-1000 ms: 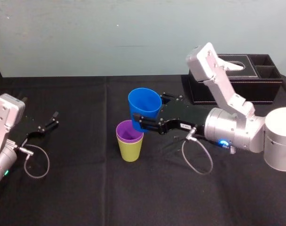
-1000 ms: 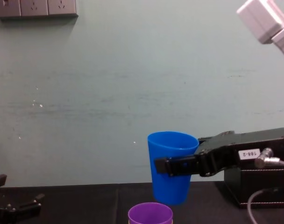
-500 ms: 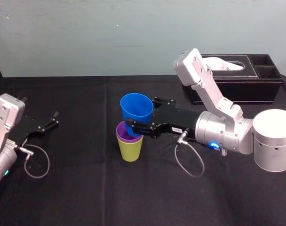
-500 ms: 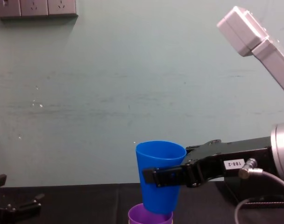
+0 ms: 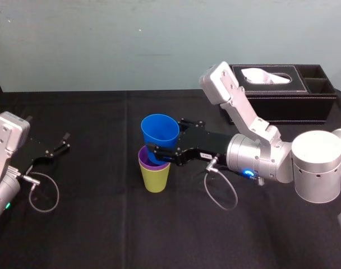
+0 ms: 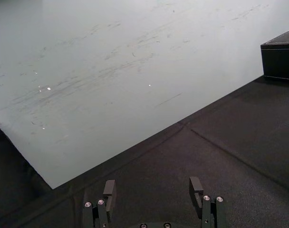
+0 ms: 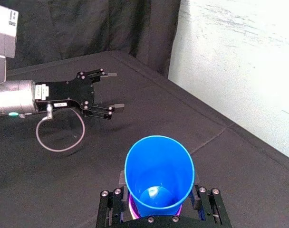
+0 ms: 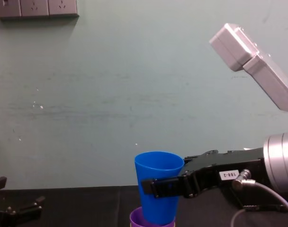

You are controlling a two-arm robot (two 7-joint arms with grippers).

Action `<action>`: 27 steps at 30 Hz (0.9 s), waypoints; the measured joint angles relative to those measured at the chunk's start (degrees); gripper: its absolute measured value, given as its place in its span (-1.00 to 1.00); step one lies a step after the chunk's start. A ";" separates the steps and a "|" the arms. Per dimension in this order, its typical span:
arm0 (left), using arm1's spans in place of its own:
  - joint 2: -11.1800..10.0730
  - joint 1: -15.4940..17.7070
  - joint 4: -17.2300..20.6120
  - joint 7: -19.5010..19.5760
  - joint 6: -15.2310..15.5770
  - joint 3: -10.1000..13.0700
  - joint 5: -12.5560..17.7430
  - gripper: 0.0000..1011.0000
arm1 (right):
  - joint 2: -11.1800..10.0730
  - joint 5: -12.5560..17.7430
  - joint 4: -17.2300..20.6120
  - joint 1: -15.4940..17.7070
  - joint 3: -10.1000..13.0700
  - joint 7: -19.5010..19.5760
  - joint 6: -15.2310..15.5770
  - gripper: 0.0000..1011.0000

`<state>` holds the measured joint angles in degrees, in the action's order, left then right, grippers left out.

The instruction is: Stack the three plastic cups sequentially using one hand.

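in the middle of the head view the yellow-green cup (image 5: 155, 178) stands upright on the black worktop (image 5: 103, 224), with the purple cup (image 5: 143, 160) nested inside it so that only its rim shows. the blue cup (image 5: 159, 133) now has its base down inside the purple rim. a second ago it hung clear of the stack, higher and further right in the frame, and half a second ago its base was only just reaching the rim. most of its wall still stands above the purple cup, leaning slightly. the right gripper (image 5: 162, 143) comes in from the right of the frame and stays clenched on the blue cup, one finger on each side of its lower wall. its arm has swung leftward across the frame with the cup. at the left edge the left gripper (image 5: 62, 142) rests low over the worktop, fingers spread and holding nothing, unchanged from before. farthest back, in the upper right, the black tissue box (image 5: 282, 98) sits against the wall.
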<state>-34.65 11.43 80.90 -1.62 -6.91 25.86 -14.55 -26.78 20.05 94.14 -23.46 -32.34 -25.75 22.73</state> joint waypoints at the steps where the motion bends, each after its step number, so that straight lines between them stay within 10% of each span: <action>1: 0.00 0.00 0.00 0.00 0.00 0.00 0.00 1.00 | 0.06 -0.05 -0.11 -0.03 0.00 -0.02 -0.05 0.43; 27: 0.00 0.00 0.00 0.00 0.00 0.00 0.00 1.00 | 2.50 -1.93 -3.70 -0.77 -0.78 -0.19 -0.57 0.44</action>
<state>-34.65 11.43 80.90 -1.62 -6.91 25.86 -14.55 -24.28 18.12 90.43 -24.23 -33.13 -25.95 22.16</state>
